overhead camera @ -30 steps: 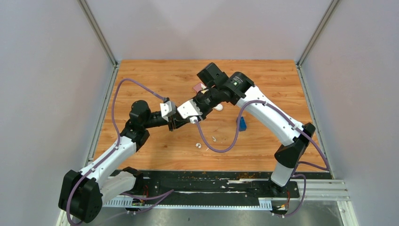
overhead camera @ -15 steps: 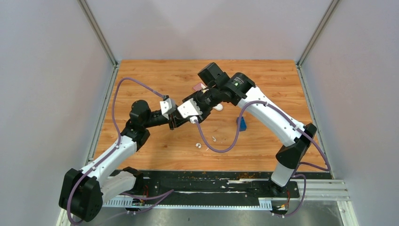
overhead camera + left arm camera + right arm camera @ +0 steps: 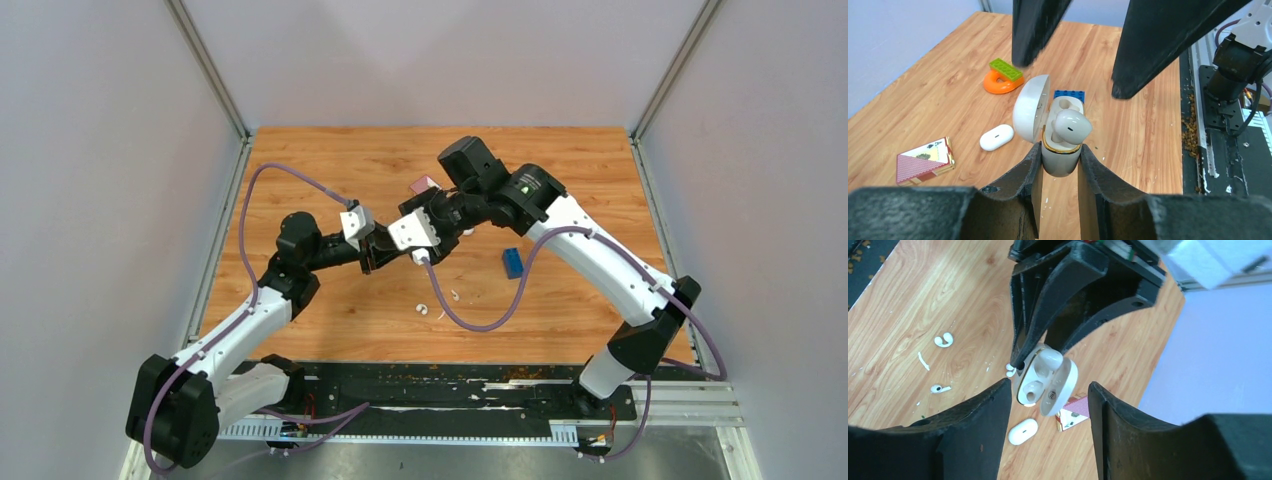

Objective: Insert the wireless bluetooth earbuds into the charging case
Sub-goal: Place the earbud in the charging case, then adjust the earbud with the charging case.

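Note:
My left gripper (image 3: 1060, 150) is shut on the cream charging case (image 3: 1060, 160) and holds it above the table, lid (image 3: 1027, 115) open. One white earbud (image 3: 1071, 126) sits in a socket; the other socket (image 3: 1032, 389) is empty. My right gripper (image 3: 1049, 384) is open, its fingers (image 3: 1158, 45) spread wide just above the case and touching nothing. A second small white earbud with a dark dot and short stem (image 3: 939, 388) lies on the wood. In the top view both grippers meet near the table's middle (image 3: 405, 248).
A curved white piece (image 3: 944, 340) and a thin white sliver (image 3: 923, 361) lie near the loose earbud. A white oval pebble (image 3: 996, 137), a card box (image 3: 925, 161), an orange ring with a green brick (image 3: 1000, 80) and a blue brick (image 3: 513, 262) lie around.
My right arm has swung a little right and back. My left gripper has stayed put with the case in it.

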`<action>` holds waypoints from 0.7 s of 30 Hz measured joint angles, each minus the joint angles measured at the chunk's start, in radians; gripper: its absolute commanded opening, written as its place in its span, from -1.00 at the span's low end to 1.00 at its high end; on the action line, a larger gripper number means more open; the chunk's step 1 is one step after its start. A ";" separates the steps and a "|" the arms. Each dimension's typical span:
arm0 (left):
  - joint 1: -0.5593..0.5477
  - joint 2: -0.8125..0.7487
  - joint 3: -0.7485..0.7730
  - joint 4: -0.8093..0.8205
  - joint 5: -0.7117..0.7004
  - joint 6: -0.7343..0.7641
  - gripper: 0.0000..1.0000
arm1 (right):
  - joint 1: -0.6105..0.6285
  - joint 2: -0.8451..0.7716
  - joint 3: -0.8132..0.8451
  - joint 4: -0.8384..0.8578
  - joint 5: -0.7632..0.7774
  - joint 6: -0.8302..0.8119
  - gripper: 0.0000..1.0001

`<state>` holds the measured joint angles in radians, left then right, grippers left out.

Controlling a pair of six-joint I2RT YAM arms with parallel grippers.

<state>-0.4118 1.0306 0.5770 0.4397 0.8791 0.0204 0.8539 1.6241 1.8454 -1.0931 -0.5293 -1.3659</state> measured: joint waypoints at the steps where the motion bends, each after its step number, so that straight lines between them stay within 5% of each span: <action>1: 0.000 0.000 0.000 0.000 -0.002 0.000 -1.00 | 0.000 -0.009 -0.003 0.006 0.008 0.012 0.14; 6: 0.000 0.003 -0.001 0.003 -0.066 0.000 -1.00 | -0.003 -0.034 0.012 0.051 0.061 0.198 -0.12; 12: 0.000 0.003 -0.016 0.024 -0.188 -0.008 -1.00 | -0.025 0.053 0.205 0.031 0.076 0.624 -0.46; 21: 0.000 0.010 -0.019 0.035 -0.304 -0.021 -1.00 | -0.062 0.257 0.447 -0.058 0.076 1.053 -0.18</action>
<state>-0.4118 1.0409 0.5579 0.4744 0.5755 -0.0006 0.7918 1.8812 2.2921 -1.1511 -0.4530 -0.3130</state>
